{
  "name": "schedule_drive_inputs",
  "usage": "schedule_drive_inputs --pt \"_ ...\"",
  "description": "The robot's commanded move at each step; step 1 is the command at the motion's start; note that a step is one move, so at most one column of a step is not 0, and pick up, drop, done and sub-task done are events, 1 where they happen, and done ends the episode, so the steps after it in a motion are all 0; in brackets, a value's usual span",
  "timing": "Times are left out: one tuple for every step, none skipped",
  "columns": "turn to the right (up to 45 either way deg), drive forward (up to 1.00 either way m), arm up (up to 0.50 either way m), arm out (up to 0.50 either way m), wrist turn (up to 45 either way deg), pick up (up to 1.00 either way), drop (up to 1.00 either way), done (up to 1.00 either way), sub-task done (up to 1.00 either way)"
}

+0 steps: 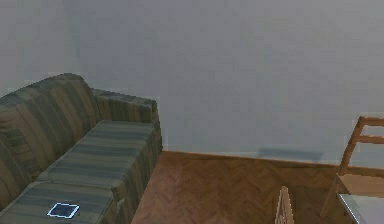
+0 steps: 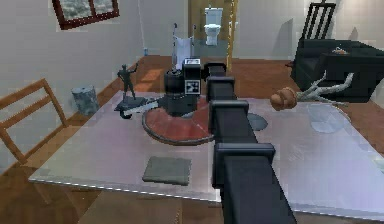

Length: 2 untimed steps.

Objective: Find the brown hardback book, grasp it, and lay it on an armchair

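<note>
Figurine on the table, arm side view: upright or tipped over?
Upright. The dark figurine stands on its base on the table, its body rising straight above the tabletop.

Striped sofa [image 1: 95, 160], herringbone wood floor [image 1: 220, 188]

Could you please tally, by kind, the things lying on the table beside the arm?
Dark statue: 1
Round reddish plate: 1
Flat grey square slab: 1
Brown lump with pale branches: 1
Clear bowl: 1
Grey disc: 1
Total: 6 on the table, as far as I can make out.
</note>
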Motion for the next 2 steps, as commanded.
schedule_drive_inputs --pt "0.0 0.0 0.0 0.0 42.0 0.0 0.0 0.0 0.0" --pt "0.0 0.0 -0.06 0.0 0.0 0.0 0.0 0.0 0.0"
